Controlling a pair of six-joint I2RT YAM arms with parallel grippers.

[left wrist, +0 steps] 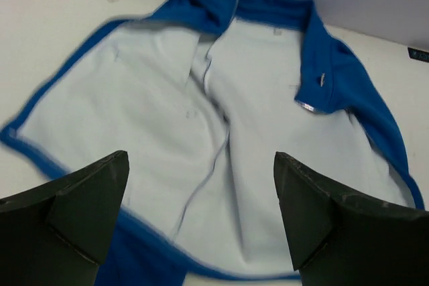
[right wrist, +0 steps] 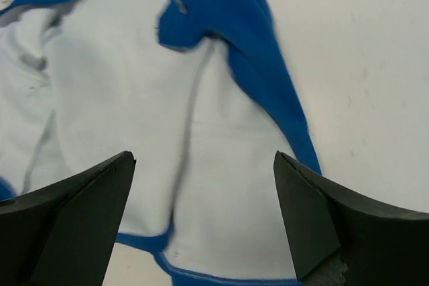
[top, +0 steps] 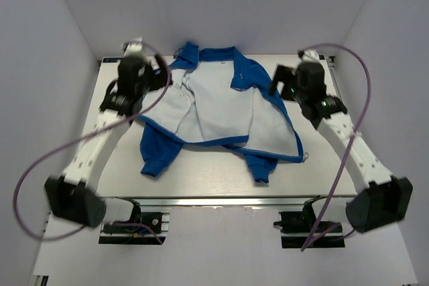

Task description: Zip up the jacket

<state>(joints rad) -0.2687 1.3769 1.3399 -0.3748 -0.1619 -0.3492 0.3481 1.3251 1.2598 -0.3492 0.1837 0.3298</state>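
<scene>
My left gripper [left wrist: 201, 159] and right gripper [right wrist: 201, 159] gape empty above the jacket [top: 221, 108]. Best fold it shut evenly, edges aligned.

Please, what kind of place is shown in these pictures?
Probably a robotics lab test cell, not a home. Plain white walls box in a white table. The left arm and right arm are bolted at its near edge, and a jacket lies open between them.

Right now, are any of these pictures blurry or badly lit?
Top external view: evenly lit, the arms blurred, the jacket clear. Left wrist view: fabric edges smeared, the camera's own fingers crisp. Right wrist view: similar soft blur, no glare.
</scene>
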